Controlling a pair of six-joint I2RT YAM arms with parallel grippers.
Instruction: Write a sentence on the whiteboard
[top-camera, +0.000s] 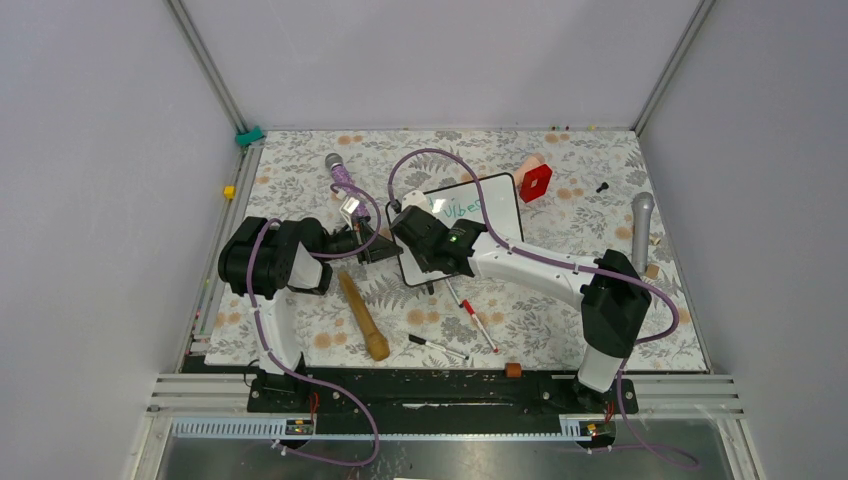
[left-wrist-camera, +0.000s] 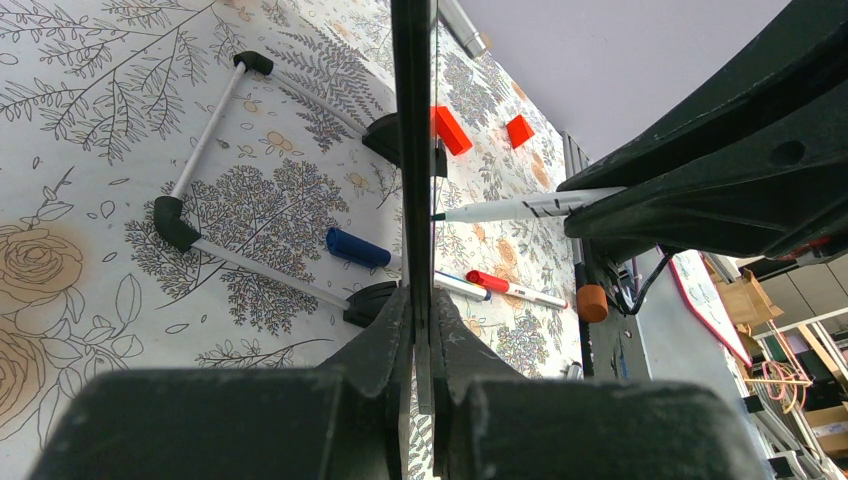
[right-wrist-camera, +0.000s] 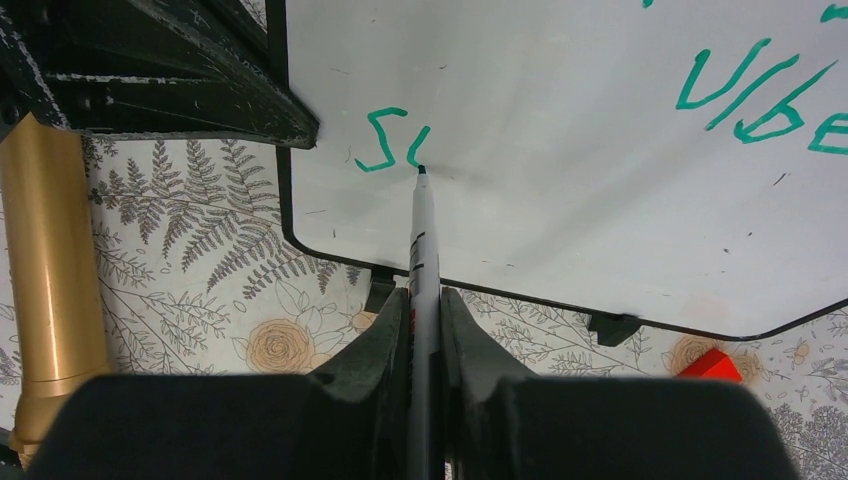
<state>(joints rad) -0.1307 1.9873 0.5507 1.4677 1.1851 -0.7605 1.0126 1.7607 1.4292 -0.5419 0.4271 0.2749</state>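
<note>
The whiteboard (top-camera: 495, 205) lies mid-table, propped on small black feet. My left gripper (top-camera: 383, 247) is shut on its left edge, which shows edge-on as a black line in the left wrist view (left-wrist-camera: 412, 150) between the shut fingers (left-wrist-camera: 418, 300). My right gripper (right-wrist-camera: 424, 295) is shut on a white marker (right-wrist-camera: 421, 235). The marker's tip touches the whiteboard (right-wrist-camera: 560, 200) at a letter just begun after the green "S" (right-wrist-camera: 392, 140) of the sentence. "Vibes" (right-wrist-camera: 760, 100) sits above it and shows in the top view (top-camera: 462, 209). The right gripper (top-camera: 425, 232) hides the sentence's start there.
A gold microphone (top-camera: 363, 318) lies near the left arm. Loose markers (top-camera: 480, 320) (top-camera: 437, 346) lie in front of the board. A red block (top-camera: 535, 182), a grey microphone (top-camera: 642, 230) and a purple-handled microphone (top-camera: 338, 170) lie around it.
</note>
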